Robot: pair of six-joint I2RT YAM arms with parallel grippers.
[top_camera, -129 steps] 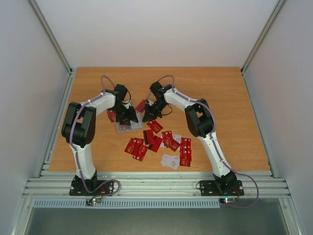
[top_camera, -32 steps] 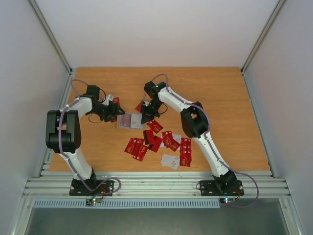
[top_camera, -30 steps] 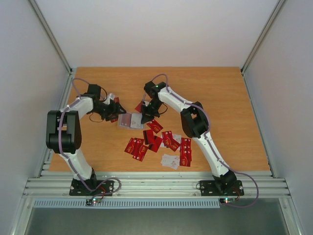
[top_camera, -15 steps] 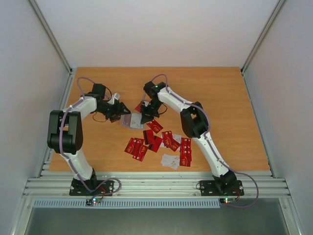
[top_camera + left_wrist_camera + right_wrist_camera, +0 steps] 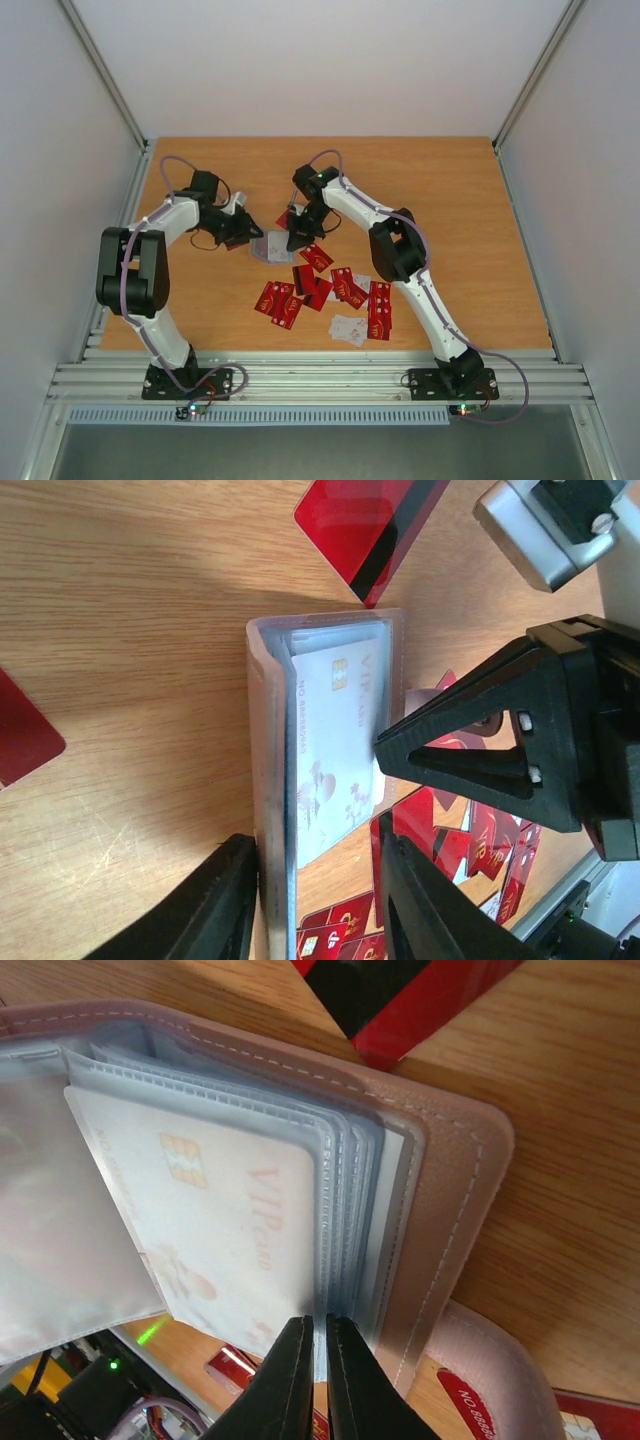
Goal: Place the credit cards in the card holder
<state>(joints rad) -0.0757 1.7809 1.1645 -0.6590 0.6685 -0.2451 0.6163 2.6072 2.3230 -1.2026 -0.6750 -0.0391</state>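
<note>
Here: left gripper [image 5: 315, 880] jaws astride holder [image 5: 265, 730] edge, grip unclear, steadying; right gripper [image 5: 315, 1335] jaws nearly shut at clear sleeves' edge.

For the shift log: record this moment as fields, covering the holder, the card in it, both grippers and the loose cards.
card holder: lying open, clear sleeves showing
white card: among the clear sleeves, printed face up
left gripper: open, fingers straddling one edge of the holder
right gripper: shut, tips at the sleeves' edge
loose cards: mostly red, scattered on the table
</note>
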